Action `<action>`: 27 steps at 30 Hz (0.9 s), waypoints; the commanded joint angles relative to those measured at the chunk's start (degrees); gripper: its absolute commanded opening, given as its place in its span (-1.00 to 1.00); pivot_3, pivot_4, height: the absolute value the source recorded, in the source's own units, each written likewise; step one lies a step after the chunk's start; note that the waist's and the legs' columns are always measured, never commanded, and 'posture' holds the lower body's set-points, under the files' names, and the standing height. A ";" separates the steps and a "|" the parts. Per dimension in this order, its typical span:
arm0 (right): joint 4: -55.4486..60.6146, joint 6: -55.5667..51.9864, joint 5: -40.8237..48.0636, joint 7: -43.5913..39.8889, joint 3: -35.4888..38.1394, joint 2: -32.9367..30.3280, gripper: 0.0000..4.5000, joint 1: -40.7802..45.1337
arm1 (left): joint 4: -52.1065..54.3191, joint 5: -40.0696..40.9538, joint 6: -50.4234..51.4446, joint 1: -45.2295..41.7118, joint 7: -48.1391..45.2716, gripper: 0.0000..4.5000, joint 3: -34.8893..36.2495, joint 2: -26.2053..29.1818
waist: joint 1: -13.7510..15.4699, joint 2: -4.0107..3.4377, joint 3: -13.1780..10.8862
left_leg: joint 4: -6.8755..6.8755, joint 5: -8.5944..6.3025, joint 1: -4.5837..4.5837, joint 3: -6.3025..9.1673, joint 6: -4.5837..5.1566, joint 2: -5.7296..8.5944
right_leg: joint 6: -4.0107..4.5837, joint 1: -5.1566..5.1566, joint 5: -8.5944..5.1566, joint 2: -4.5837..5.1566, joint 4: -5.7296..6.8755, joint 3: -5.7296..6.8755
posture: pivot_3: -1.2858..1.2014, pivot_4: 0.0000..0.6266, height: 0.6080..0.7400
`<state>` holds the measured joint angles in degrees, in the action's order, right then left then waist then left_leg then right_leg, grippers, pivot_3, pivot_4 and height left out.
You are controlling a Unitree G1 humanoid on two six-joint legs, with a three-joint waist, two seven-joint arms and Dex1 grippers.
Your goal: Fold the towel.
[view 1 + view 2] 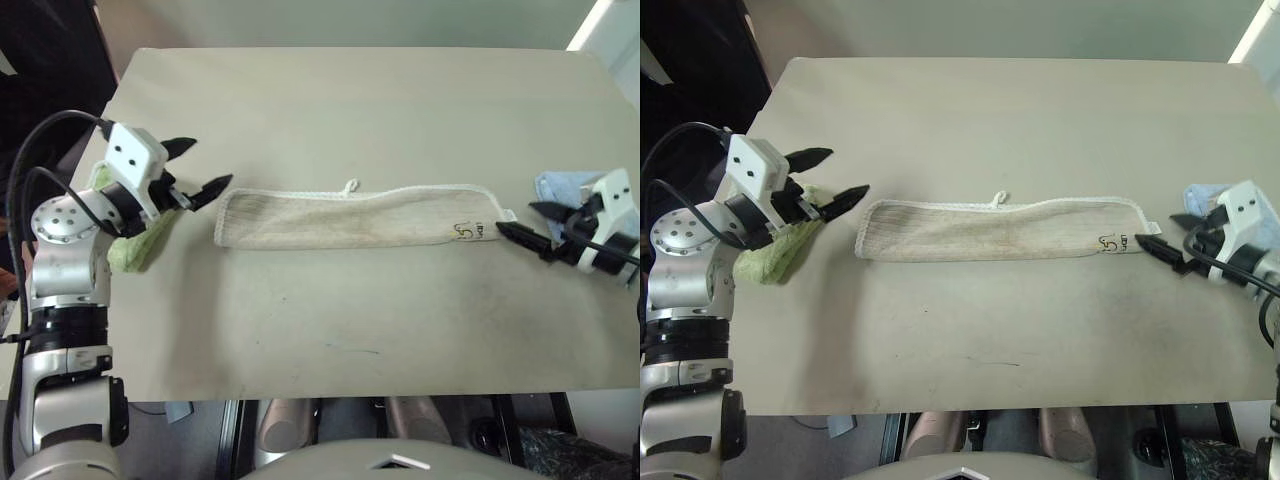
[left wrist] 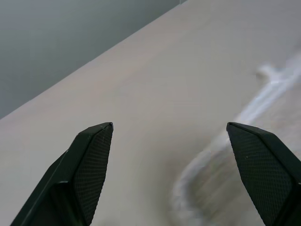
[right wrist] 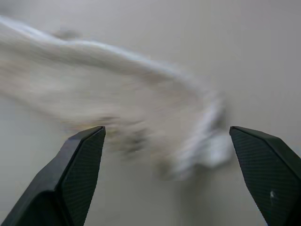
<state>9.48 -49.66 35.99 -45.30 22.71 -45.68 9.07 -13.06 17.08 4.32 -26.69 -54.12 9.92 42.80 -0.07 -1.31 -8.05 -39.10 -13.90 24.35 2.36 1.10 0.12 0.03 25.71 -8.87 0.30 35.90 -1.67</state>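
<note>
Towel (image 1: 355, 216) lies flat mid-table (image 1: 350, 110) as a long narrow strip, already folded lengthwise, it looks like: white corded edge and small loop (image 1: 350, 185) on the far long side, printed mark near the right end. Long axis runs left-right across the robot, so the two short ends face the two grippers. Left gripper (image 1: 198, 169) hovers just off the left short end, fingers spread wide, holding nothing, pointing roughly level toward the towel; nearer fingertip sits close to the end's far corner but apart from it. Right gripper (image 1: 526, 220) sits just beside the right short end, fingers also spread wide and empty; its nearer tip is almost at the corner by the printed mark, can't tell whether it touches. Right wrist view shows that end lying between and ahead of its fingers (image 3: 80, 165), blurred. Left wrist view shows the towel's end off to one side of its fingers (image 2: 89, 160). Green cloth (image 1: 130, 245) lies under the left arm, blue cloth (image 1: 565, 187) behind the right gripper, both clear of the towel. Judgement: next fold would be end to end along the long axis; either arm is about equally near its own end, the right maybe slightly nearer.
</note>
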 commanded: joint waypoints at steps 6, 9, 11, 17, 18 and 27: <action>6.38 -33.09 21.20 23.03 17.86 15.07 0.98 0.82 | 8.67 2.60 1.19 2.77 -11.24 0.85 -6.50 0.63 | -0.26 0.13 -0.03 | 0.00 0.08 -0.44 0.11 0.22 0.00 | -0.50 -0.36 -0.21 -0.04 0.09 -0.07 | 0.03 -0.52 0.93; 5.72 -39.64 22.31 31.33 23.45 22.92 0.98 4.43 | 9.24 1.96 0.17 2.80 -13.45 0.85 -8.62 0.32 | -0.31 0.12 -0.03 | 0.01 0.11 -0.44 0.16 0.27 0.00 | -0.40 -0.33 -0.10 -0.05 0.12 -0.06 | 0.03 -0.52 0.93; 4.07 -42.00 20.38 37.11 27.74 28.56 0.98 7.87 | 10.16 2.10 0.41 2.81 -14.64 0.85 -10.02 -0.15 | -0.38 0.12 -0.03 | 0.01 0.12 -0.45 0.19 0.29 0.01 | -0.37 -0.31 -0.04 -0.06 0.13 -0.06 | 0.03 -0.52 0.93; -0.71 -41.69 18.15 45.66 34.01 34.39 0.98 16.59 | 12.43 2.79 1.83 3.06 -15.48 0.85 -11.45 -1.23 | -0.41 0.14 -0.02 | 0.00 0.13 -0.39 0.22 0.31 0.03 | 0.07 -0.25 0.31 -0.05 0.08 -0.06 | 0.03 -0.52 0.93; -1.54 -41.56 17.70 46.54 34.59 34.80 0.98 17.76 | 12.59 2.76 2.06 3.02 -15.36 0.85 -11.50 -1.47 | -0.42 0.14 -0.02 | 0.00 0.13 -0.38 0.22 0.31 0.05 | 0.07 -0.23 0.32 -0.04 0.08 -0.07 | 0.03 -0.52 0.93; -13.10 -27.66 11.55 55.09 34.60 35.73 0.98 24.74 | 14.51 2.47 2.64 3.66 -14.59 0.85 -11.85 -2.32 | -0.33 0.33 0.09 | -0.03 0.14 -0.37 0.27 0.34 0.08 | 0.10 -0.24 0.49 -0.02 0.02 -0.08 | 0.03 -0.52 0.93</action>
<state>-1.77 -81.87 50.83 6.88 57.17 -9.14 34.15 -0.58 18.93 6.77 -23.24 -69.15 -2.90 40.30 -0.40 -0.98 -7.96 -39.15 -13.75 23.98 2.63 1.44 0.21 0.09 25.45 -8.38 0.29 35.91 -1.75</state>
